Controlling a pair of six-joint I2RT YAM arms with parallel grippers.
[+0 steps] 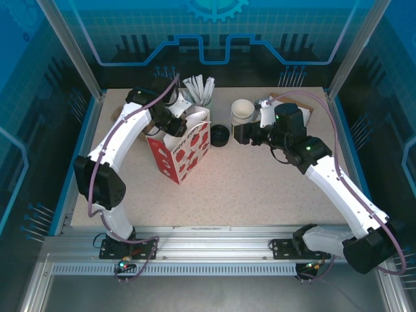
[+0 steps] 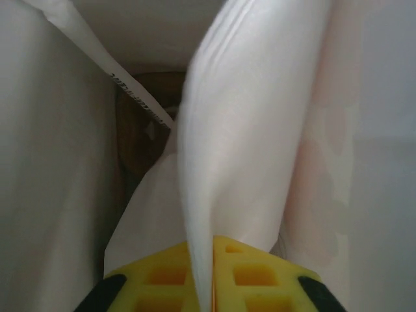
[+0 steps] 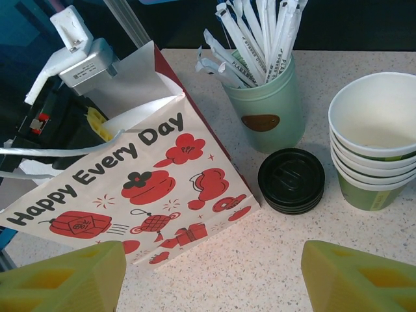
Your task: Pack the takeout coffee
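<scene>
A white paper bag point(image 1: 185, 153) with red prints and the words "Happy Every Day" stands left of the table's centre, its mouth open. My left gripper point(image 1: 175, 123) reaches into that mouth and is shut on a folded white paper napkin, pinched between the yellow fingers point(image 2: 253, 273). Deep inside the bag I see something brown that I cannot identify. The takeout coffee is hidden. My right gripper point(image 3: 214, 273) hangs open over bare tabletop just right of the bag point(image 3: 149, 188), with nothing between its fingers.
A stack of black lids point(image 3: 291, 180) lies by the bag's right corner. Behind the lids stands a pale-green cup of white sticks point(image 3: 263, 97). A stack of white-rimmed green cups point(image 3: 374, 136) stands to the right. Blue walls and metal posts enclose the table point(image 1: 260, 188).
</scene>
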